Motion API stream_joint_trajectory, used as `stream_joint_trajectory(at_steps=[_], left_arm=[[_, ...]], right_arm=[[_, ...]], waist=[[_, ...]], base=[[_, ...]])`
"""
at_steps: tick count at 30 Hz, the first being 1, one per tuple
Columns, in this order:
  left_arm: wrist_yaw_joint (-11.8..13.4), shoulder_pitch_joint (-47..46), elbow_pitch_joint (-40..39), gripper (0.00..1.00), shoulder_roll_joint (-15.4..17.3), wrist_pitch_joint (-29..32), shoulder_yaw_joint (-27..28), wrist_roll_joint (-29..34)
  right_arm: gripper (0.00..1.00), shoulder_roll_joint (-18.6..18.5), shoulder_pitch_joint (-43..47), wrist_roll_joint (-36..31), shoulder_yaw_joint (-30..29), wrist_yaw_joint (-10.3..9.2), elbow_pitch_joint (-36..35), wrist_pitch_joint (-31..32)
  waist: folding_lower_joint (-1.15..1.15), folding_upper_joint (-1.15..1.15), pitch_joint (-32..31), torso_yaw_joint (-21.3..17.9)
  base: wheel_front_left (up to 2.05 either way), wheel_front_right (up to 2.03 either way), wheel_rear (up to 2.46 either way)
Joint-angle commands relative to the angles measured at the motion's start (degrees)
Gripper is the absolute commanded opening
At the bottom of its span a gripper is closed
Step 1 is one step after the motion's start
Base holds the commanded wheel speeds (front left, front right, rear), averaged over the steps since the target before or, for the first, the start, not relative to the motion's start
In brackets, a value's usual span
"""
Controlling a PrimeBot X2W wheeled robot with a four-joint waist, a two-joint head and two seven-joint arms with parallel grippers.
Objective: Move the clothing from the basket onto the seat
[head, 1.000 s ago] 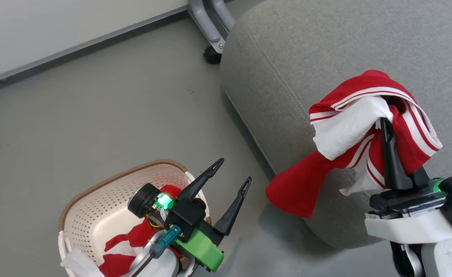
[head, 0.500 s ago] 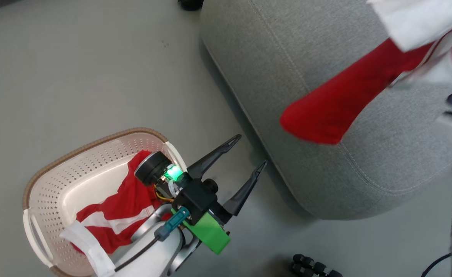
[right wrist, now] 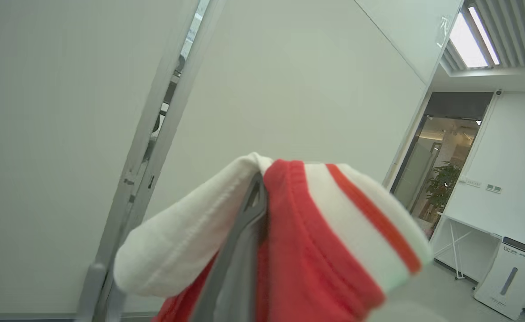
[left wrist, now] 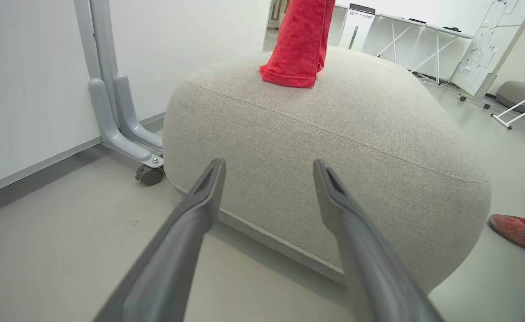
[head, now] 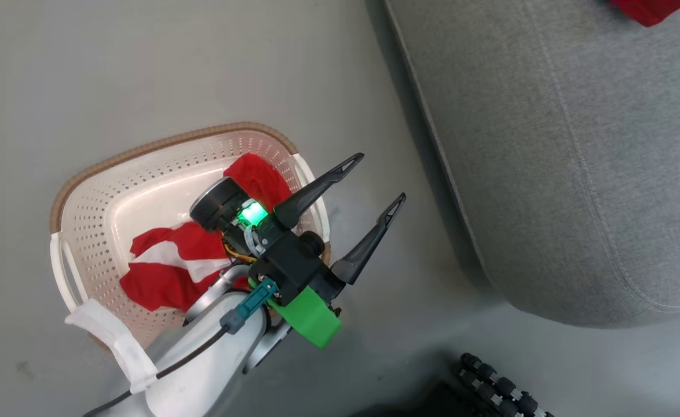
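While basket (head: 94, 223) holds red garment (head: 150, 285), possibly bunched

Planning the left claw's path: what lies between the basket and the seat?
Bare grey floor, in the head view; the open left claw hangs above it.

No wording can be read with certainty. A small dark logo (right wrist: 509, 248) sits near the top of a white floor unit (right wrist: 510, 277) at the far right of the room, too small to make out. Paper sheets (left wrist: 479, 67) on a far board are equally illegible.
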Motion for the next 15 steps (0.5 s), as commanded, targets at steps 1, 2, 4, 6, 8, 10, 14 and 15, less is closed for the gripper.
stream_joint_trajectory(at_steps=[1, 2, 4, 6, 8, 10, 14, 15], left_arm=[[-0.1, -1.5, -0.5, 1.00, 0.5, 0.0, 0.0, 0.8], [-0.1, -1.8, -0.7, 1.00, 0.7, 0.0, -0.4, 0.9], [-0.1, -2.5, -1.1, 1.00, 1.1, 0.0, -1.2, 1.3], [-0.1, -3.0, -1.2, 1.00, 1.6, 0.0, -1.9, 1.3], [-0.1, -3.6, -1.2, 1.00, 2.1, 0.0, -2.6, 1.5], [-0.1, -3.8, -1.1, 1.00, 2.6, 0.0, -2.6, 1.4], [0.2, -2.4, -1.0, 1.00, 2.6, 0.0, -1.1, 1.3], [0.5, -1.9, -1.2, 1.00, 2.4, 0.0, -0.4, 1.4]], right_arm=[[0.00, 1.0, 1.9, -0.5, -1.2, -0.05, 2.3, -0.1], [0.00, 1.8, 2.8, -0.7, -2.0, -0.05, 3.9, -0.1], [0.00, 3.6, 4.3, -1.0, -3.8, -0.05, 8.1, -0.1], [0.00, 5.3, 6.0, -2.0, -5.1, -0.05, 12.0, -0.1], [0.00, 7.2, 7.7, -2.7, -6.6, -0.05, 15.7, -0.1], [0.00, 9.4, 9.7, -2.8, -8.0, -0.05, 18.3, -0.1], [1.00, 12.8, 12.2, -3.3, -11.9, -0.05, 20.4, -0.1], [1.00, 13.8, 13.1, -3.3, -12.2, -0.05, 20.3, -0.1]], waist=[[-0.01, 0.00, 3.9, 3.2], [-0.01, 0.00, 4.3, 3.3], [-0.01, 0.00, 4.9, 3.4], [-0.01, 0.00, 5.3, 3.3], [-0.01, 0.00, 5.4, 3.3], [-0.01, 0.00, 5.2, 3.2], [-0.01, 0.00, 4.0, 2.5], [-0.01, 0.00, 3.4, 2.3]], base=[[0.00, 0.00, 0.00], [0.00, 0.00, 0.00], [0.00, 0.00, 0.00], [0.00, 0.00, 0.00], [0.00, 0.00, 0.00], [0.00, 0.00, 0.00], [0.00, 0.00, 0.00], [0.00, 0.00, 0.00]])
